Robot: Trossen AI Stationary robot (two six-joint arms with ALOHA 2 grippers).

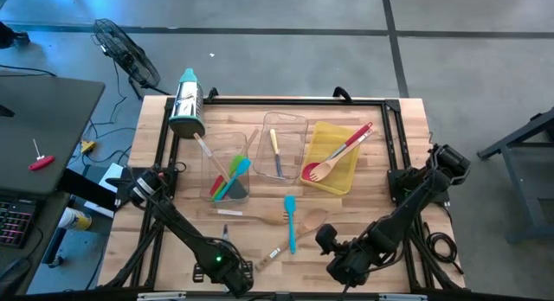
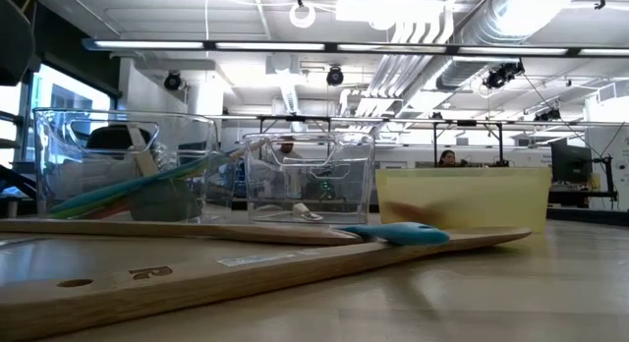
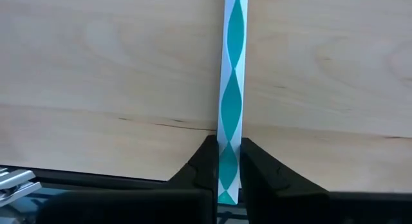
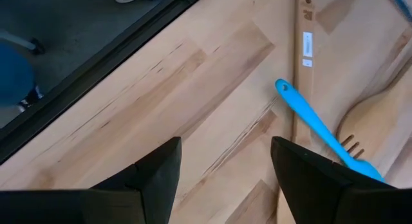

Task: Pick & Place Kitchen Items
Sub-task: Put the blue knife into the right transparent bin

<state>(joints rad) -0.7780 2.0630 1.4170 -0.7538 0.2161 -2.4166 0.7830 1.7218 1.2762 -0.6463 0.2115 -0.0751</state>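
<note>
A thin white utensil with a teal wave pattern [image 3: 232,69] lies flat on the wooden table near its front edge, and my left gripper [image 3: 229,176] is shut on it. In the high view that gripper [image 1: 247,267] is at the front left, the utensil [image 1: 270,254] just beside it. My right gripper [image 4: 225,166] hangs open above bare table at the front right [image 1: 336,268], touching nothing. A blue spatula [image 4: 315,127] and a wooden fork [image 4: 370,118] lie just beyond it. My left gripper pinches the white-and-teal utensil near its near end [image 3: 230,139] between its two fingers. The fingers come steeply from above and lie across the utensil. The utensil stretches away from them flat on the table.
A clear bin [image 1: 227,167] holds red, green and teal spatulas. A second clear bin [image 1: 283,144] holds a slender utensil with a yellowish handle. A yellow bin [image 1: 336,163] holds a red spoon and a wooden fork. A steel cylinder [image 1: 187,102] lies at the far left. A long wooden utensil [image 2: 197,273] lies mid-table.
</note>
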